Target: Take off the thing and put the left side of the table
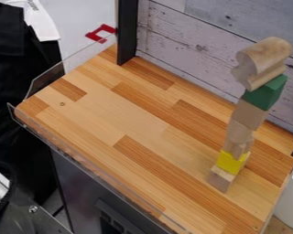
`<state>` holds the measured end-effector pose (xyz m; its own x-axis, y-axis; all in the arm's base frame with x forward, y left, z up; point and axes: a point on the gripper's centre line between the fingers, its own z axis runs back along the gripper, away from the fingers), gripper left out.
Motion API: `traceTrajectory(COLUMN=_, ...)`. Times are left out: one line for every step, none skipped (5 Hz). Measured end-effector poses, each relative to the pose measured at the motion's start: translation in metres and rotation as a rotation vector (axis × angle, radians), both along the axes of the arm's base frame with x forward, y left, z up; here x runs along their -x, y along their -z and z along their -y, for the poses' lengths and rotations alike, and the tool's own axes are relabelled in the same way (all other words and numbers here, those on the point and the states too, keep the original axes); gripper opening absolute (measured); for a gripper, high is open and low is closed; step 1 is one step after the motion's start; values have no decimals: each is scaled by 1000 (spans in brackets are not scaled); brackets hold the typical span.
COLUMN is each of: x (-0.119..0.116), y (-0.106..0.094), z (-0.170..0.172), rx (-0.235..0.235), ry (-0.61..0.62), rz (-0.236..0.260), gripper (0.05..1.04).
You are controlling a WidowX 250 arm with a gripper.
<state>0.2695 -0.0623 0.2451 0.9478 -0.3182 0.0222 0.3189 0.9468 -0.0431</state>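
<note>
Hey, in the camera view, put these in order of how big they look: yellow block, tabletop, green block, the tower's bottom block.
Largest to smallest:
1. Tabletop
2. Green block
3. Yellow block and bottom block: too alike to rank.
</note>
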Motion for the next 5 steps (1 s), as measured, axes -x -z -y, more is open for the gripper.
traceTrajectory(x=-1, y=3, z=17, rx=1, ry=58, rz=-17, gripper=999)
traceTrajectory(x=-3, y=6, z=21, rx=4, ry=68, rz=-29, gripper=999)
traceTrajectory(x=-3, y=9, z=27, rx=8, ry=78, rz=-43, gripper=999)
traceTrajectory(x=0, y=9, z=37, rx=3, ry=98, rz=-48, gripper=999)
traceTrajectory(x=3, y=10, z=47, rx=3, ry=122, rz=-54, gripper=999)
